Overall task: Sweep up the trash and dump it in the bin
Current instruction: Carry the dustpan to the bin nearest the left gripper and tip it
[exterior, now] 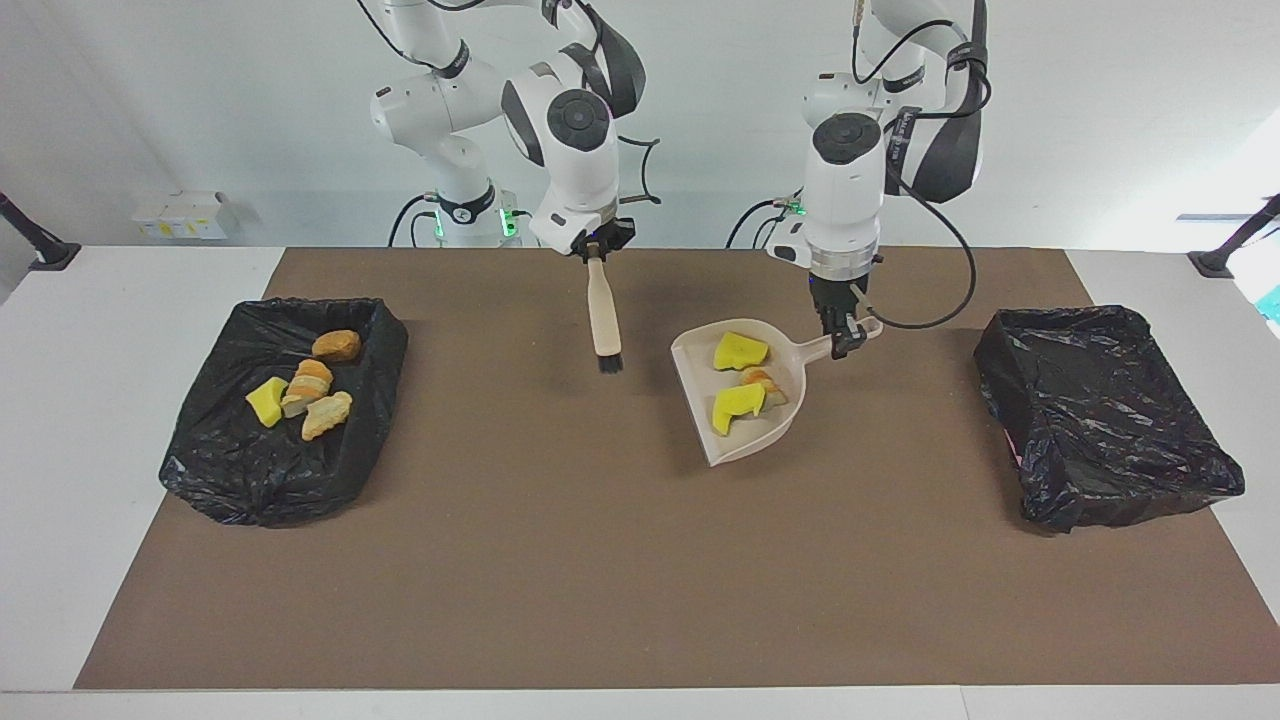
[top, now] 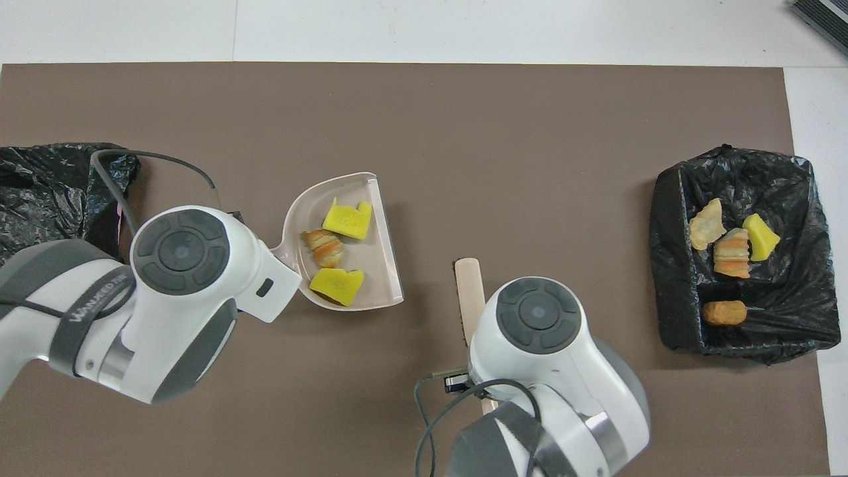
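Observation:
My left gripper point(exterior: 845, 335) is shut on the handle of the beige dustpan point(exterior: 772, 425), held low over the brown mat between the table's middle and the left arm's end. Three trash pieces lie in the pan: a yellow chunk point(exterior: 740, 350), a bread lump point(exterior: 760, 378) and a second yellow chunk point(exterior: 737, 405). The overhead view shows the dustpan point(top: 381, 265) with the same pieces point(top: 323, 246). My right gripper point(exterior: 597, 255) is shut on the beige brush point(exterior: 604, 315), which hangs bristles down over the mat's middle. Both grippers are hidden under their wrists in the overhead view.
A black-lined bin point(exterior: 250, 480) at the right arm's end holds several trash pieces point(exterior: 300, 390); it also shows in the overhead view point(top: 676, 265). A second black-lined bin point(exterior: 1100, 400) stands at the left arm's end with no trash showing in it.

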`<act>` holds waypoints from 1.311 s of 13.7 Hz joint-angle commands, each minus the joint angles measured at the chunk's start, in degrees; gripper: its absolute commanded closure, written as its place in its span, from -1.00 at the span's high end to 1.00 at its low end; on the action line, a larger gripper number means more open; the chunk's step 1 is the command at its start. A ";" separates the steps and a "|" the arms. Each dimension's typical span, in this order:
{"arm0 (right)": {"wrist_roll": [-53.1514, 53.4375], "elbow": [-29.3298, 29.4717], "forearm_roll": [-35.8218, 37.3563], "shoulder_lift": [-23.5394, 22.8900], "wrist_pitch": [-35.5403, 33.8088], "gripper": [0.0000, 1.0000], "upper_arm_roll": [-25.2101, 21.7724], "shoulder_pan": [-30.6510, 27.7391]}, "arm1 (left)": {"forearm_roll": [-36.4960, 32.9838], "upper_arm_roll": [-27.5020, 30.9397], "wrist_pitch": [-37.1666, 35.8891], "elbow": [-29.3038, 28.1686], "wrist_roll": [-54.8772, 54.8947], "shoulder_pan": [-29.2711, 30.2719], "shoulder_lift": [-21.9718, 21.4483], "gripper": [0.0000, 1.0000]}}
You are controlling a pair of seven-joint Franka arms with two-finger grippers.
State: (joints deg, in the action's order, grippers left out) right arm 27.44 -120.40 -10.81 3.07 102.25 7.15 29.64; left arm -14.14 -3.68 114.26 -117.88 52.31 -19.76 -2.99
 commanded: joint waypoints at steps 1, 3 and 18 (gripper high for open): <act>7.50 0.34 -0.53 -3.41 4.95 -1.00 0.14 4.44 | -0.54 -0.54 -3.51 1.94 2.18 5.32 -1.40 -1.00; 12.18 0.52 -2.27 -6.22 10.14 -1.00 0.23 8.31 | -0.54 -0.54 -4.48 1.95 4.80 9.10 -2.72 -1.00; 15.45 1.65 -1.76 -11.07 8.95 1.00 0.06 14.22 | 0.95 0.42 -0.64 6.69 39.68 41.98 -2.46 -1.00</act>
State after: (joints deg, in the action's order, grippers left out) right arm 42.49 -120.32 -12.82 -8.68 113.99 7.20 44.30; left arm -13.99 -2.66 111.67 -112.89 87.01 19.35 -6.18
